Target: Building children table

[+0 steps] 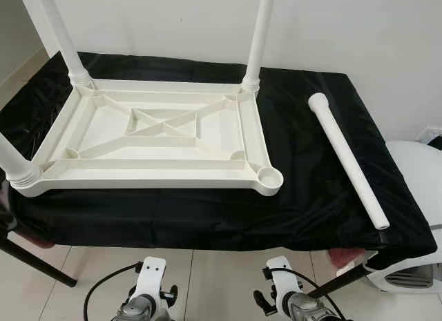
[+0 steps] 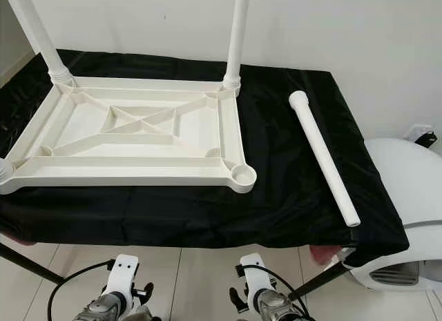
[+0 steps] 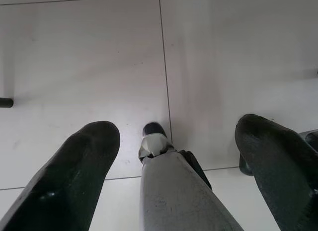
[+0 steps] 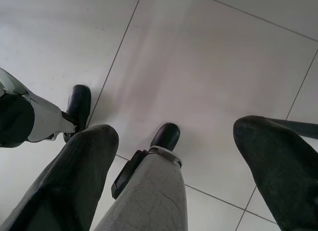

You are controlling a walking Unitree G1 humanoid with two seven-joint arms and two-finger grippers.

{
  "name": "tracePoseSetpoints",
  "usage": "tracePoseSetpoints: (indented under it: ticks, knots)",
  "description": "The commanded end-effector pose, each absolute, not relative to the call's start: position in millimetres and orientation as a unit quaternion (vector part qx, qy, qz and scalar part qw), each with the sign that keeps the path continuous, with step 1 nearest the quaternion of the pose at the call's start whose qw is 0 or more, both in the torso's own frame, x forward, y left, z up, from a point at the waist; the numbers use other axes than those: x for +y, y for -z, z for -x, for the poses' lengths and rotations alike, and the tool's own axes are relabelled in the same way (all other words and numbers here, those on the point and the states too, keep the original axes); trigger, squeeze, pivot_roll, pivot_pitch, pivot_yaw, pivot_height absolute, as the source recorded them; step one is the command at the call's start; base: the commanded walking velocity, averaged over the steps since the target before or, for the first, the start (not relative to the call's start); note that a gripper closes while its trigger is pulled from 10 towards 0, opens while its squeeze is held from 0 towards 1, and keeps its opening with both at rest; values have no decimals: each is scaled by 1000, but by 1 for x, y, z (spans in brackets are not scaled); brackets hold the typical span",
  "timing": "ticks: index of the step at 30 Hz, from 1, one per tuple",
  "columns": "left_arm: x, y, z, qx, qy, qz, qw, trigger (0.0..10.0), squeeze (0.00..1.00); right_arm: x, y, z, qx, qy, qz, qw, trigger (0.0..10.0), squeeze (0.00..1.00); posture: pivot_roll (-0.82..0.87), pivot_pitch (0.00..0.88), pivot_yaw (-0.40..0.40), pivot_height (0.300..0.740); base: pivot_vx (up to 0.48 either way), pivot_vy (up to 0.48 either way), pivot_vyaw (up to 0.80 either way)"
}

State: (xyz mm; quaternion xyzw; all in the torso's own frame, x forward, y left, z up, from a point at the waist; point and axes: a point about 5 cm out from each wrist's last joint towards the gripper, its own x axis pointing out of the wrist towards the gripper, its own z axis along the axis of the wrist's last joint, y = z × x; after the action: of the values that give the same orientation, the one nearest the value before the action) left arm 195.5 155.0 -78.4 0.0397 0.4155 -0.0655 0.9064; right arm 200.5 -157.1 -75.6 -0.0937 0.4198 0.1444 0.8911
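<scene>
The white tabletop [image 1: 152,138] is seen upside down on the black-covered desk [image 1: 311,197], ribbed underside up. Three legs are already fitted: the far-left leg [image 1: 59,31], the far-right leg [image 1: 257,38] and the near-left leg [image 1: 15,166]. The near-right corner socket [image 1: 269,176] is seen empty. The loose leg [image 1: 347,159] is lying on the cloth to the right of the tabletop, well apart from it, flared end toward the wall, its near end close to the desk's front edge.

Both arms are hanging low in front of the desk. The left gripper [image 3: 176,141] is pointed at the tiled floor [image 3: 99,57], fingers spread wide, nothing held. The right gripper [image 4: 174,141] is likewise spread wide and empty over the floor.

Risks, as judged:
- The loose leg is round, so it could be rolled off the right or front edge if nudged during a reach.
- The black cloth is slack and wrinkled; it could be dragged by a gripper, and the leg or tabletop shifted with it.
- The tabletop's near edge is close to the desk front, so a downward push into the socket could tip or slide it.
- A tilted leg could jam in the socket or be left half seated.

Hard to make out:
- All three fitted legs are cut off by the frame, so their full length and straightness cannot be checked.
- Socket depth and any thread or key inside cannot be told.
- A white rounded object [image 1: 414,197] at the right is only partly in frame and is not identified.
</scene>
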Motion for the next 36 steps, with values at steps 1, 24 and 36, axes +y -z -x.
tracePoseSetpoints:
  ticks: [1,24,36]
  knots:
    - [154,80,-193,421,82,-29,903,10000,0,-158,76,-200,422,-144,99,890,10000,0,62,0,-29,740,0,0,0]
    - [162,86,-181,444,73,-33,893,10000,0,-157,77,-199,424,-141,90,890,10000,0,54,0,-21,740,0,0,0]
    - [164,88,-176,456,68,-38,887,10000,0,-155,78,-197,428,-141,82,889,10000,0,51,0,-14,740,0,0,0]
